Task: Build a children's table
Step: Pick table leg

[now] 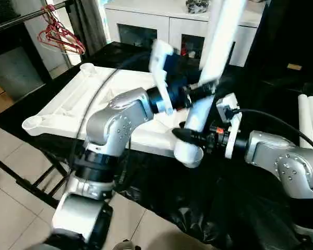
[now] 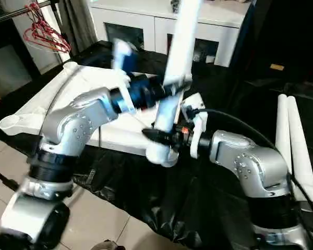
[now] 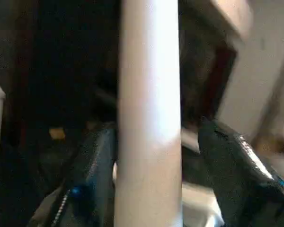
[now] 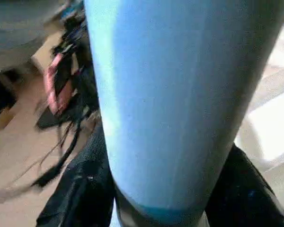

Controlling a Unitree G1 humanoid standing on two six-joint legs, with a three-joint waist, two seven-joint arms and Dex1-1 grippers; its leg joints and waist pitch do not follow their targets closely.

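Observation:
The children's table top (image 1: 68,99) lies upside down, ribs up, on a black-draped surface, with round sockets at its corners. One white leg (image 1: 219,36) stands tilted over the top's near right corner, flared end (image 1: 189,152) down. Whether that end sits in a socket I cannot tell. My right gripper (image 1: 190,136) is shut on the leg (image 4: 180,94) low down, a finger on each side. My left gripper (image 1: 201,88) is around the leg's middle (image 3: 149,94) and open: one finger lies against it, while the other finger (image 3: 236,161) stands off with a gap.
Two more white legs (image 2: 292,140) lie side by side on the black cloth at far right. A white cabinet (image 1: 161,26) with glass doors stands behind the table. Red hangers (image 1: 60,34) hang from a rail at back left. Tiled floor lies in front.

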